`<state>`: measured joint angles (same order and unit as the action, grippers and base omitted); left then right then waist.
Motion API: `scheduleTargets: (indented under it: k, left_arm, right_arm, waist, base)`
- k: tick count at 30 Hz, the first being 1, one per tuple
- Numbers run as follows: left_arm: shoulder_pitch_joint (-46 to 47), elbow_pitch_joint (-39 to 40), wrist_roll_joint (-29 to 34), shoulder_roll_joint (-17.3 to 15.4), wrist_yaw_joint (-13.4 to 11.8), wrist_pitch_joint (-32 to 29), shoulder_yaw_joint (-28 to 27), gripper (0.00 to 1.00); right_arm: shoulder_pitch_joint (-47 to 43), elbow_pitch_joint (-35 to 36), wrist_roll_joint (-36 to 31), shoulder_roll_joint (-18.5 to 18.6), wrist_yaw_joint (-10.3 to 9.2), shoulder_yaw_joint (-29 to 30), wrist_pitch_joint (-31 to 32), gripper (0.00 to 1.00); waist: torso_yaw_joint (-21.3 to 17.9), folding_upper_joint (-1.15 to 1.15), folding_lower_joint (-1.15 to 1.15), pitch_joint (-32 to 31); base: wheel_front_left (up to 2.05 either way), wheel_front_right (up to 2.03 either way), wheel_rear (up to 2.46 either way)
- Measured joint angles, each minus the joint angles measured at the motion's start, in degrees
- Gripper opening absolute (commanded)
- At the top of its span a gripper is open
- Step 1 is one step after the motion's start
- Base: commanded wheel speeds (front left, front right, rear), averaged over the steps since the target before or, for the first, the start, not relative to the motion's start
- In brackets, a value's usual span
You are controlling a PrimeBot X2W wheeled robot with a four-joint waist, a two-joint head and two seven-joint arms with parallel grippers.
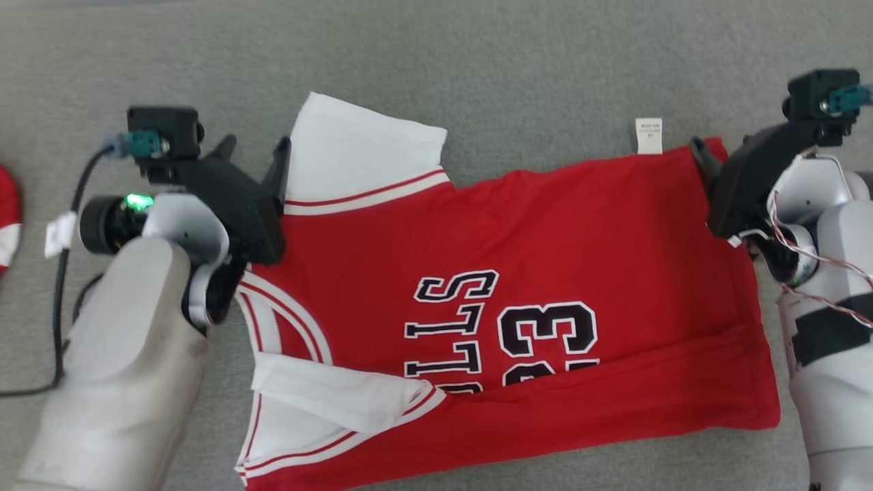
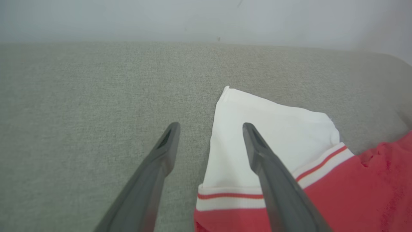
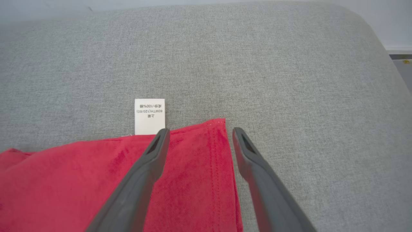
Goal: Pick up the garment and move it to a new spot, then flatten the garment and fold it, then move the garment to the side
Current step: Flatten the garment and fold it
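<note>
- Garment [image 1: 545, 232]: a red jersey with white sleeves, spread sideways on the grey upholstered surface [image 1: 477, 61], collar toward my left, hem toward my right, lettering face up.
- Its near long edge looks doubled over onto the body, since a crease cuts the numbers off, and the near sleeve [image 1: 341, 395] lies crumpled on top there. I judge the folding begun but not finished.
- The far sleeve [image 1: 361, 150] lies flat, sticking out past the body. A white care label [image 1: 648, 135] pokes out from the far edge near the hem corner.
- My left hand [image 1: 256, 146] is open and empty, one finger over the white sleeve and the other over bare upholstery. It straddles the sleeve's edge, so closing would pinch it.
- My right hand [image 3: 200, 132] is also open and empty, its fingers either side of the far hem corner, just beside the label.
- Taking both far corners together should keep that edge straight as it is carried over. The cloth is thin, so one finger must get under it.
- At my far left a red-and-white item [image 1: 7, 218] lies well apart; I cannot tell what it is.
</note>
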<state>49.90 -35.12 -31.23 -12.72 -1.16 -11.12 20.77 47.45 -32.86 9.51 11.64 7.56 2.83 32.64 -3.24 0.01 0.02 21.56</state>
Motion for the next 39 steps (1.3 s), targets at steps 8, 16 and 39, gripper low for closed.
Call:
scheduleTargets:
  k: [8,16,39]
  left_arm:
    - [6.0,-5.0,0.4,0.4,1.1,-0.9,1.0,1.0]
    - [10.2,-10.7,2.7,-2.1,1.0,-1.2,2.2,1.0]
    - [15.1,-12.8,0.4,-3.7,4.1,-11.6,3.7,1.0]
  right_arm:
    - [4.0,-5.2,1.1,-0.6,0.0,-3.7,-3.3,1.0]
    - [7.8,-9.4,2.5,-1.5,0.0,-7.1,-6.4,1.0]
    - [13.0,-15.2,7.7,2.4,0.0,-15.4,-6.4,1.0]
  waist:
    - [-2.7,0.0,0.0,3.6]
    - [-6.0,0.0,-0.01,5.9]
    - [-7.1,-0.02,-0.03,8.5]
  base:
    - [0.0,0.0,0.0]
    - [0.0,0.0,0.0]
    - [0.0,0.0,0.0]
